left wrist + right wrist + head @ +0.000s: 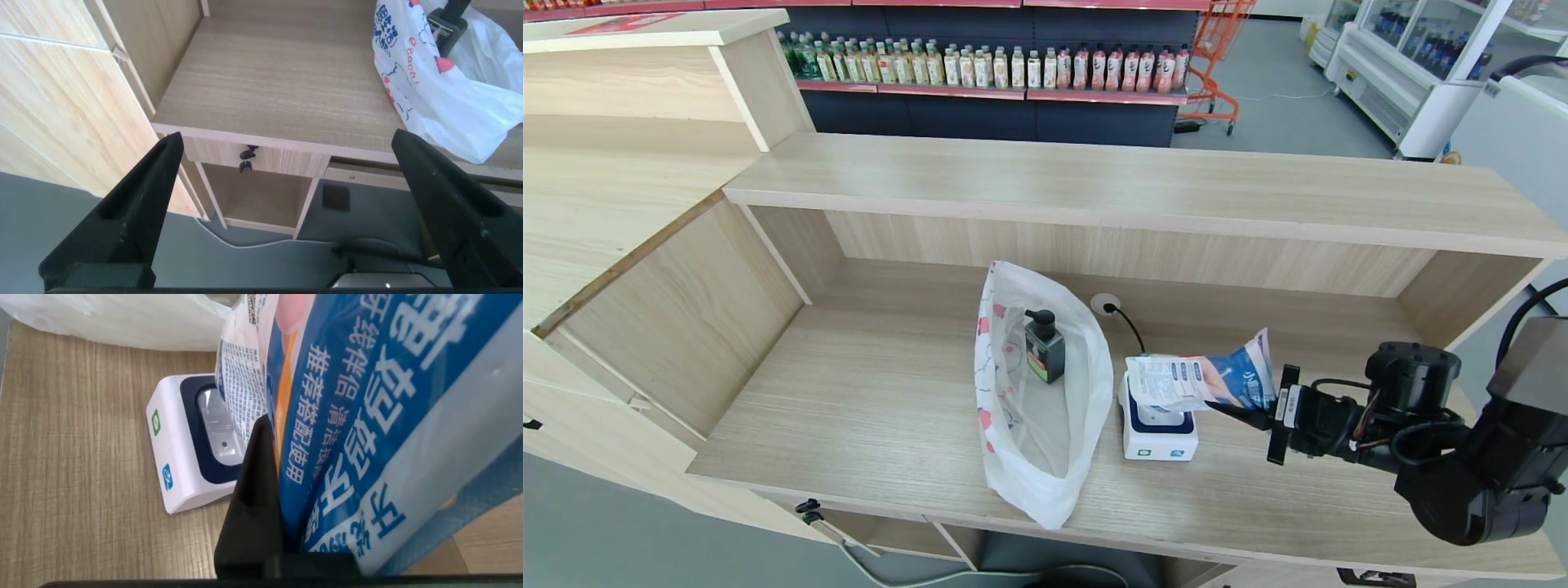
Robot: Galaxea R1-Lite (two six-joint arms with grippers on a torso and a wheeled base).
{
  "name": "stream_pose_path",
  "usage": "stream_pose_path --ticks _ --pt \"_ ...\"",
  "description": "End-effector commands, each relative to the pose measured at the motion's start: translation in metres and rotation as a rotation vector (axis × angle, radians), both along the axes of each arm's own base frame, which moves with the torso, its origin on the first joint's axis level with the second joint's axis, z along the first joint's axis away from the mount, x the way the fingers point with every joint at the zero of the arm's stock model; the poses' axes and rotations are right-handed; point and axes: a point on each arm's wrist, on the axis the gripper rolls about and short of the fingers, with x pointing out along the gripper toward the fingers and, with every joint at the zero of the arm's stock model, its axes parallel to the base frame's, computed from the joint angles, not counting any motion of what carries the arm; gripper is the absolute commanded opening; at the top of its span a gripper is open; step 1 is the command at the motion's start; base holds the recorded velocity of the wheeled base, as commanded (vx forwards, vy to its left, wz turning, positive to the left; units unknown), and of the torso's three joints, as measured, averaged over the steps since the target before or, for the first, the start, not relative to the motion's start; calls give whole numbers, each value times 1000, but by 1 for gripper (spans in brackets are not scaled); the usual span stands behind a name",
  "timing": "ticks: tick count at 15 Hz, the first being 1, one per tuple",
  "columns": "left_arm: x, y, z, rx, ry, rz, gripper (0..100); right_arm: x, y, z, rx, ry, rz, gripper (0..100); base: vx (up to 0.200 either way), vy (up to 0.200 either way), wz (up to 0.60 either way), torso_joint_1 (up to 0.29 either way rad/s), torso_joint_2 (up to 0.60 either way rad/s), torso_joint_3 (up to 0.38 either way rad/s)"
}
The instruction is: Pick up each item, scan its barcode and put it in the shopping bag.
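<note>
r gripper (1255, 411) was clamped on pouch (1209, 377), held just over scanner (1160, 439). l gripper (286, 143) was wide open, holding nothing, off counter (270, 90) front. bottle (1044, 347) stood in bag (1045, 465).

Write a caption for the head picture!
Right tool holds blue pouch over the scanner beside the shopping bag with a bottle inside.

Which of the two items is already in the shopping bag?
The dark pump bottle, standing upright inside the shopping bag; the blue-and-white pouch is held by the right gripper over the scanner.
</note>
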Motion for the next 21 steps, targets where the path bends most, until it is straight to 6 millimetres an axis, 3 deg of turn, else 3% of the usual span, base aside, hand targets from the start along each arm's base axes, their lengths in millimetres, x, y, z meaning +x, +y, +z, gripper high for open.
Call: stream_pose_path --ticks 1,6,21 --pt "0 0 0 0 -2 0 100 -3 -1 6 1 -15 -2 0 0 0 0 0 0 0" --pt "0 0 0 0 0 0 100 -5 -5 1 -1 5 -14 0 0 0 0 0 0 0" --pt "0 0 0 0 0 0 100 13 -1 -20 0 10 -1 0 0 0 0 0 0 0"
